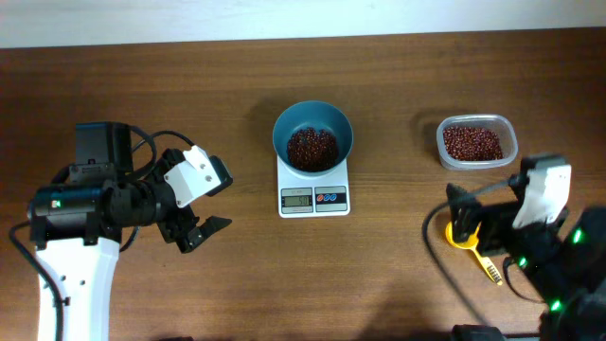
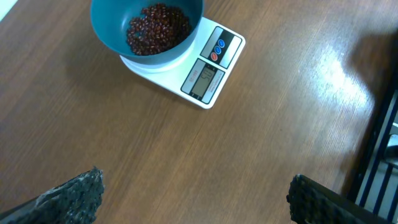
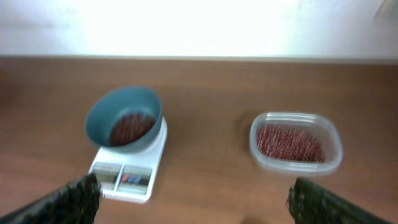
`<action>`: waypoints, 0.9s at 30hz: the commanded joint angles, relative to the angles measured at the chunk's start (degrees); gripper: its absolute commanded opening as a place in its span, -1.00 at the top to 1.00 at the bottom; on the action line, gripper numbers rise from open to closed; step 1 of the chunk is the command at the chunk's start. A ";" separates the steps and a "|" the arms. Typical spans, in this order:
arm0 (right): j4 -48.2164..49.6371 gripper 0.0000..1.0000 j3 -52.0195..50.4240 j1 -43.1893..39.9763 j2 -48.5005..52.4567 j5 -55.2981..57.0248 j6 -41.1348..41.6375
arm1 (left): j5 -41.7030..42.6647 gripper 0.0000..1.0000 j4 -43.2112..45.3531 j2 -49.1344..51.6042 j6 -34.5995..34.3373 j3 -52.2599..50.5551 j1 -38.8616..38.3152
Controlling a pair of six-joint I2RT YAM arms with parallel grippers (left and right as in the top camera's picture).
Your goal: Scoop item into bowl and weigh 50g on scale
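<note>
On the wooden table [image 1: 398, 85], the teal bowl [image 1: 287, 128] stands on the white scale [image 1: 313, 197], with both arms well apart from it.
Inside the bowl lies a small heap of reddish-brown beans [image 1: 311, 149]. The display and the red and blue buttons of the scale are on its front edge, and the digits read about 50. To the right, well apart, a clear tub [image 1: 441, 142] holds more of the same beans. The left gripper [image 2: 193, 199] has its fingers spread wide and holds nothing, over bare wood to the left of the scale. The right gripper [image 3: 193, 199] is also spread wide and holds nothing. A yellow tool [image 1: 462, 237] lies on the table under the right arm, partly hidden.
</note>
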 commanded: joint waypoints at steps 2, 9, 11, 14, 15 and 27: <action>9.11 -0.97 -14.10 2.25 -10.32 5.14 -0.74 | 1.05 -0.97 -0.07 -0.17 -0.74 0.72 0.24; 20.06 -0.97 -32.24 2.25 -27.43 5.11 -0.74 | 1.05 -0.97 -0.07 -0.17 -0.74 0.72 0.24; 20.59 -0.97 -34.34 2.25 -30.88 5.11 -0.72 | 1.05 -0.97 -0.07 -0.17 -0.74 0.72 0.24; 20.39 -0.97 -36.44 2.25 -34.01 6.38 -0.76 | 1.05 -0.97 -0.07 -0.17 -0.74 0.72 0.24; 20.52 -0.97 -37.03 2.25 -34.51 7.37 -0.76 | 1.05 -0.97 -0.07 -0.17 -0.74 0.72 0.24; 29.09 -0.98 -45.72 2.25 -35.06 10.93 -0.79 | 1.05 -0.97 -0.07 -0.17 -0.74 0.72 0.24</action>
